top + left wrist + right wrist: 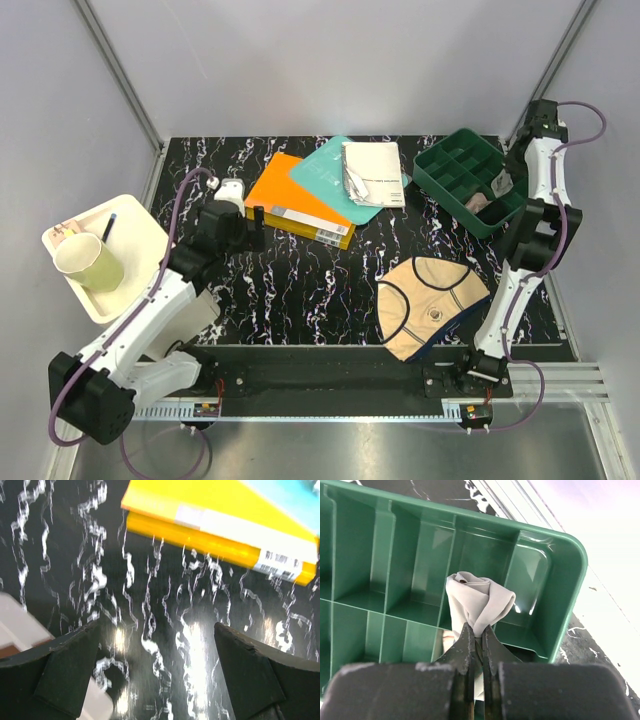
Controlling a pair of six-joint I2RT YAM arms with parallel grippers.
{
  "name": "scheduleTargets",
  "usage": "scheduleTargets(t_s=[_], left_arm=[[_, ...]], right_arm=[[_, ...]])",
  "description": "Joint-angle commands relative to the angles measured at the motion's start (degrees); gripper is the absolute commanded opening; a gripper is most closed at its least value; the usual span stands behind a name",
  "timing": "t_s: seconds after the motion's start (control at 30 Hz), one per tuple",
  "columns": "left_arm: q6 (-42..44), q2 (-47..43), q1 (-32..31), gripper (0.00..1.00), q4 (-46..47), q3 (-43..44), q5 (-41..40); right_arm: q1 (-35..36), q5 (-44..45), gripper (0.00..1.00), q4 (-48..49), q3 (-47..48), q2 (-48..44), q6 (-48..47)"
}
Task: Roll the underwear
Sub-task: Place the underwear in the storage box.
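Left of the beige briefs (432, 305), the bare black table (300, 290) lies open. Behind them, stacked books (300, 208) and a green divided tray (437, 192) block the way. The right arm (525, 245) stands just to their right.

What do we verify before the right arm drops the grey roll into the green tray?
1. Grip: right gripper shut on the grey roll: ok.
2. Shape: roll tight, not unravelling: ok.
3. Position: roll over a compartment of the green tray: ok.
4. Depth: roll seated on the compartment floor: not yet, still held above it.
5. Other arm: left gripper open, empty, apart from the orange book: ok.
6. Remaining work: beige underwear rolled: not ok, it lies flat on the table.
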Motion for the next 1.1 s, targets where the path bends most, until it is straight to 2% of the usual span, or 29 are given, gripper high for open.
scheduleTargets(t_s=[0.0,0.3,0.43,1.07], left_arm=[[3.71,2.51,0.84,0.99,10.56,3.19,-0.46],[5.12,12.36,2.6,0.99,15.05,8.2,1.65],[5.56,12.36,2.69,0.99,15.05,7.94,2.27],[4.59,11.31,2.95,0.99,15.05,6.97,3.06]], right_arm=[[-1.79,-0.39,0.0,-1.75,4.21,0.53,0.3],[-4.43,-0.04,0.0,-5.44,10.37,7.92,0.83],[-4.69,1.97,0.0,-5.53,9.84,8.63,0.39],[-5.22,-1.01,0.0,-5.09,11.6,15.04,-6.29]])
